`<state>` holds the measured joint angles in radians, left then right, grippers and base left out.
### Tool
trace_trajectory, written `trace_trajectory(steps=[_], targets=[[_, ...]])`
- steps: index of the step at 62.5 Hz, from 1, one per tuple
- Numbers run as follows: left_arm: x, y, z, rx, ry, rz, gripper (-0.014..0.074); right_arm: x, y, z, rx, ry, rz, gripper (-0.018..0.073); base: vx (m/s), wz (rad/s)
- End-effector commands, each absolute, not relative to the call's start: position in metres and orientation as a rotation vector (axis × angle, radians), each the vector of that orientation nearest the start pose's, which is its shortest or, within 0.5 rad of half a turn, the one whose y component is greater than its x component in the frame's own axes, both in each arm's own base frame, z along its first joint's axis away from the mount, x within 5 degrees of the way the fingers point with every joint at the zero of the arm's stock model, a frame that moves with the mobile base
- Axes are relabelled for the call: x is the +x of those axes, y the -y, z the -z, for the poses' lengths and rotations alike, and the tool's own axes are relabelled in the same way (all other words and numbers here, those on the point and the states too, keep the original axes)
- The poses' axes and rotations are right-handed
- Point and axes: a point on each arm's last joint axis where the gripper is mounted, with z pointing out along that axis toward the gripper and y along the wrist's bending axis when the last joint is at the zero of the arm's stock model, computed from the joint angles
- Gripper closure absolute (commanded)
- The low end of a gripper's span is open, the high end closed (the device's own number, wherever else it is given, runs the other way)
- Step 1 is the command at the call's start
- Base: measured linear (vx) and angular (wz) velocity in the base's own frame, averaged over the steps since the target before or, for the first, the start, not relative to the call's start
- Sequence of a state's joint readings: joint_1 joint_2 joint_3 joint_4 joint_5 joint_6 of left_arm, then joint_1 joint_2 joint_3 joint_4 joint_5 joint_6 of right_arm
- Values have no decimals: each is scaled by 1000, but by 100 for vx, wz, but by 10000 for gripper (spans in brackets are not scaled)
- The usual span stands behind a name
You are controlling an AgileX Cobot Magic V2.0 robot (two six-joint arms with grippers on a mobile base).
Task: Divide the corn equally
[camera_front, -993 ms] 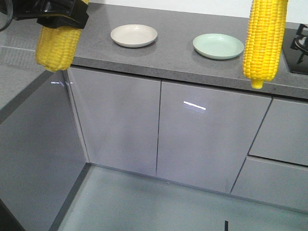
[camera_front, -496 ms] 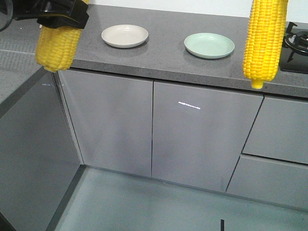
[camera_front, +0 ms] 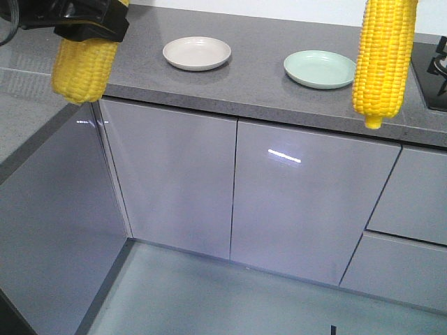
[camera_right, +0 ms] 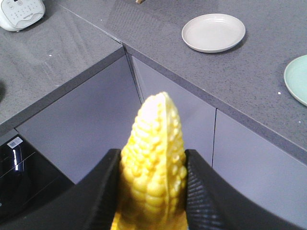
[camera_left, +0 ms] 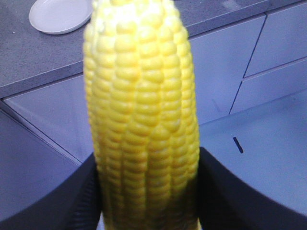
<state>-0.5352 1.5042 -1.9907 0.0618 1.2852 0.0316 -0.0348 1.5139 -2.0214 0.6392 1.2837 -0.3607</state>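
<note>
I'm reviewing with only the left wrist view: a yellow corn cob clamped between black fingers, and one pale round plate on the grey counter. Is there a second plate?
Observer: Yes. The front view shows a pale green round plate to the right of the beige round plate on the grey speckled counter.
Operator: Anything on them?
Observer: No, both are bare.
Operator: And the right arm?
Observer: The right gripper is shut on a second yellow corn cob. In the front view its pointed tip hangs down.
</note>
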Motion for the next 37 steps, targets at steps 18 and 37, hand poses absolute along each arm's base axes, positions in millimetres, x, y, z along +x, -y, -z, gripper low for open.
trace_trajectory(steps=[18, 37], targets=[[237, 135, -520, 596, -2119, 213, 604, 266, -44, -536, -478, -2009, -569, 459, 3, 6], [237, 135, -520, 596, -2119, 213, 604, 266, -44, -536, -478, -2009, -569, 459, 4, -1]])
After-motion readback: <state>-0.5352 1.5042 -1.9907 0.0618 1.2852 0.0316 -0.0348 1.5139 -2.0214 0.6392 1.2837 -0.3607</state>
